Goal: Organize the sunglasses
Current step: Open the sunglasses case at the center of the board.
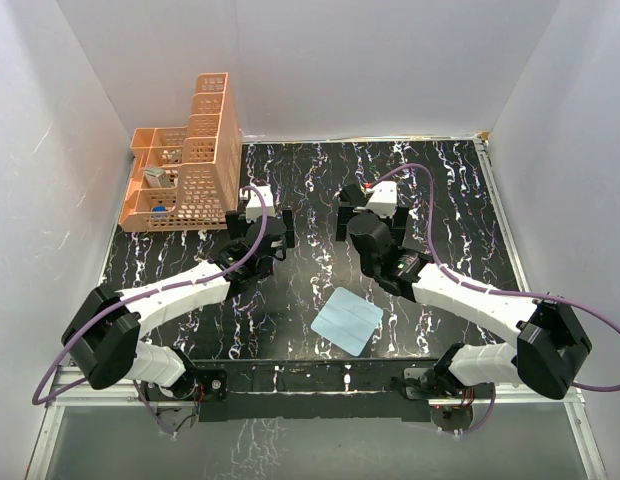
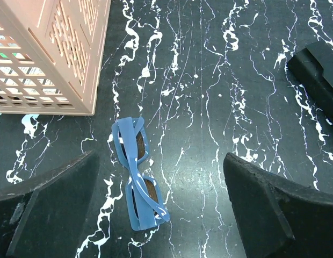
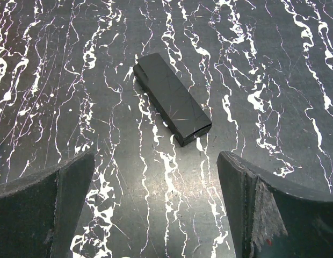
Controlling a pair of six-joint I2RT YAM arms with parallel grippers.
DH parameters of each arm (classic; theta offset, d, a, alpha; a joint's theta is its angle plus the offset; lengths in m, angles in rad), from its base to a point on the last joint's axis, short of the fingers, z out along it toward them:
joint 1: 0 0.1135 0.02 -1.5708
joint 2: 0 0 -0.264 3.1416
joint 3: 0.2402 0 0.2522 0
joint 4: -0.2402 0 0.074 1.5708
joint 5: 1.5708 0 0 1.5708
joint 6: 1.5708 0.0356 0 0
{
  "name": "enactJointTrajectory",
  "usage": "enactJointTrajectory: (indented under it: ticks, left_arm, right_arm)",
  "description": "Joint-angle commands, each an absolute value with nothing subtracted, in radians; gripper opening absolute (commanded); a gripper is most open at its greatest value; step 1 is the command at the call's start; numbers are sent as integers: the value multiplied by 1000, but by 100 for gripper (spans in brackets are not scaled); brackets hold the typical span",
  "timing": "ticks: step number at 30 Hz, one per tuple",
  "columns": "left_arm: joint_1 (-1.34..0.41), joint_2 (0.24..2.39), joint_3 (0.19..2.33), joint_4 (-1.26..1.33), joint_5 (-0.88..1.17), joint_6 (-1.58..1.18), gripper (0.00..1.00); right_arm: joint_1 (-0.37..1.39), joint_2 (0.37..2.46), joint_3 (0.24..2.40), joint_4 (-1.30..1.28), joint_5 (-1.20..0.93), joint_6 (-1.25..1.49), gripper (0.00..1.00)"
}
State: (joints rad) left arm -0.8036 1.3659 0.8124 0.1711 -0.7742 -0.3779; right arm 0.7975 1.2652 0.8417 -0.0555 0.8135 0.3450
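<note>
Beneath my spread left gripper [image 2: 160,172] lie folded blue plastic sunglasses [image 2: 138,174]; I'd descend and pinch (right gripper [image 3: 156,166], likewise spread, over black oblong case [image 3: 172,99]).

No readable text, label, brand or number shows anywhere (all three views checked).

Object count on one black marbled table [image 1: 320,170] worked by two robot arms.
One pair of blue sunglasses [image 2: 137,173], one black case [image 3: 172,99], one light blue cloth [image 1: 347,320], one peach lattice organiser [image 1: 205,185] at far left (small items inside, too small to count); one left arm [image 1: 180,293], one right arm [image 1: 460,292].
</note>
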Motion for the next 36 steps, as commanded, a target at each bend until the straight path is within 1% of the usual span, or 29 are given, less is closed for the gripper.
enactJointTrajectory:
  ticks: [1,9,14,20,22,26,29,32,34,36]
  left_arm:
    - [-808,1359,841,158,-800,-383,99]
    - [-808,1344,826,197,-787,-361,99]
    - [-808,1334,798,216,-831,-329,99]
    - [-808,1298,748,315,-835,-292,99]
    - [-808,1285,734,328,-822,-295,99]
    - [-807,1285,734,311,-756,-295,99]
    - [-808,1293,712,361,-763,-254,99]
    - [-807,1313,706,374,-815,-235,99]
    - [-807,1320,706,369,-833,-251,99]
    - [-807,1320,703,354,-833,-305,99]
  right_arm:
    - [795,1265,873,-40,837,361,98]
    - [795,1274,883,-43,835,362,98]
    - [795,1276,889,-51,834,370,98]
    - [795,1279,903,-71,858,348,96]
    - [795,1277,901,-66,835,305,95]
    - [795,1262,915,-98,816,320,94]
    - [791,1248,920,-117,794,314,95]
    - [777,1258,931,-133,794,300,94]
    - [738,1287,962,-179,768,306,93]
    - [698,1313,979,-200,737,323,90]
